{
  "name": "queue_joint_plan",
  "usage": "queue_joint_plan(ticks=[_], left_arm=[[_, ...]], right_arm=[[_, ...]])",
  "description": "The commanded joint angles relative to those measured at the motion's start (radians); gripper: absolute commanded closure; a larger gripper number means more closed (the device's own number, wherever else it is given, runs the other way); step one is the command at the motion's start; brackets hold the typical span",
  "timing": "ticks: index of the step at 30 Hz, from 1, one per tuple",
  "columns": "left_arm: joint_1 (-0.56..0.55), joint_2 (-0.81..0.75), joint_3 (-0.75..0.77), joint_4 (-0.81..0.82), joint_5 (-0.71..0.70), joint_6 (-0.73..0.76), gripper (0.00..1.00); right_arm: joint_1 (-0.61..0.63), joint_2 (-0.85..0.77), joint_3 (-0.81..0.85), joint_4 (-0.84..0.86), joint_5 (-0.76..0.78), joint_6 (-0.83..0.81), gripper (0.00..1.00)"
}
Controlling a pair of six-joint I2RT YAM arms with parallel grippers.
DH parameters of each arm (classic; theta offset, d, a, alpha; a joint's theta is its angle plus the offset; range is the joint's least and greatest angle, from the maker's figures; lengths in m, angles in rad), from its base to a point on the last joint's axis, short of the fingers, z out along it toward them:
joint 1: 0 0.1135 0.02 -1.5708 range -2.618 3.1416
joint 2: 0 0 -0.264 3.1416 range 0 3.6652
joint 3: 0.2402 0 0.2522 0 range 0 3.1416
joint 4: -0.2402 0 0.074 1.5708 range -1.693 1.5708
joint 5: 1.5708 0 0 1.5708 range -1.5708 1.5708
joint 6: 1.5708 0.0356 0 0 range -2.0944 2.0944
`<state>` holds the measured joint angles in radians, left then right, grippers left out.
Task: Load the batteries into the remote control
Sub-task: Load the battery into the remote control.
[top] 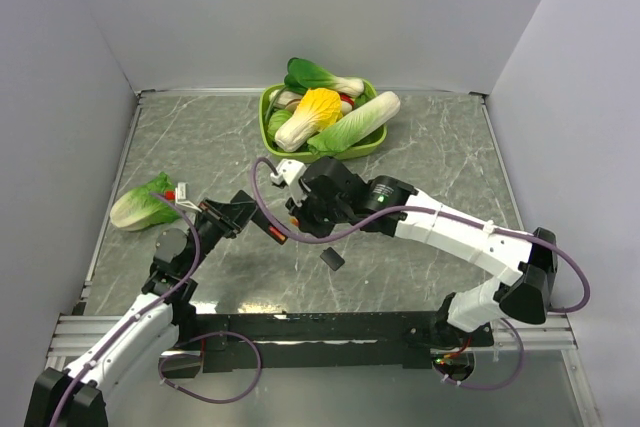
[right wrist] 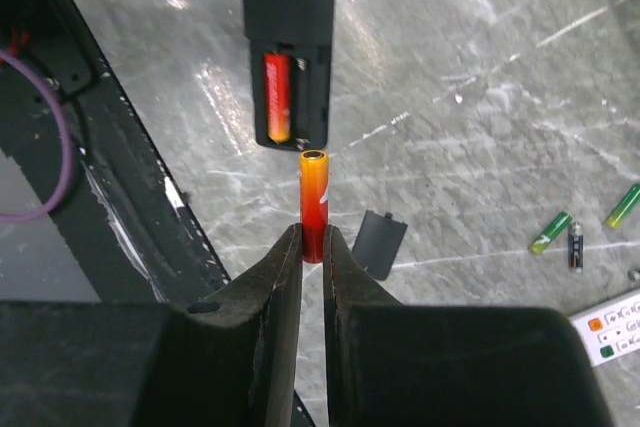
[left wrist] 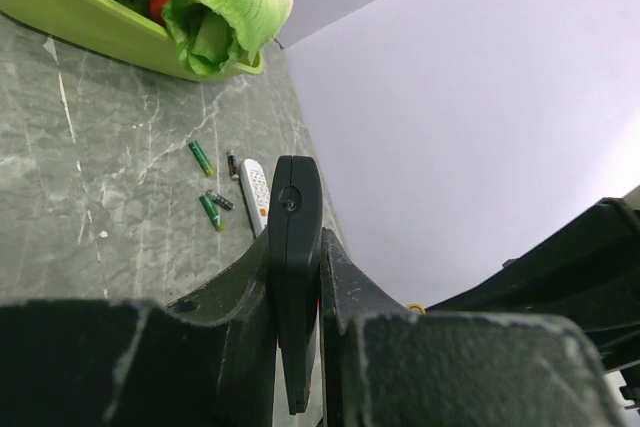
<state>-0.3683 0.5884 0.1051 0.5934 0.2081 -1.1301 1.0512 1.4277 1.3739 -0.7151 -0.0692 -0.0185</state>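
Right pincer fills the bottom of its own wrist view, jaws narrowed hard onto the lower end of a red-orange battery, and that battery stands straight up the frame with its flat metal tip leading. Dead ahead of that tip, just apart and not touching, is the open end of the black remote, its compartment facing the camera. One seated battery sits in the left-hand slot; the empty slot beside it is the target, and the held battery's long axis runs almost exactly in line with it. So the relation that matters is simple: remote straight in front, axes parallel, a small gap to close. Over on the other side, the left pincer is clamped on the remote's body, gripping it across its thin sides and holding it up off the table. By my reading the right arm does the travelling here, a short push forward along the battery's own length, then a tilt down into the slot. Off to the right, out of play, lie the small black cover, some loose batteries and a white remote.
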Motion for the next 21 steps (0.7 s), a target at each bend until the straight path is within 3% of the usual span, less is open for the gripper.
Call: queue_joint_plan(ticks=[1,21], left_arm=[[-0.001,0.008,-0.011,0.120,-0.013,-0.048,0.99],[-0.003,0.034,-0.051,0.190,-0.032,-0.119,0.99]], right_arm=[[0.023,0.048,0.077,-0.040,0.016,0.014,1.00],[0.050,0.223,0.208,-0.112,0.039,0.012,1.00]])
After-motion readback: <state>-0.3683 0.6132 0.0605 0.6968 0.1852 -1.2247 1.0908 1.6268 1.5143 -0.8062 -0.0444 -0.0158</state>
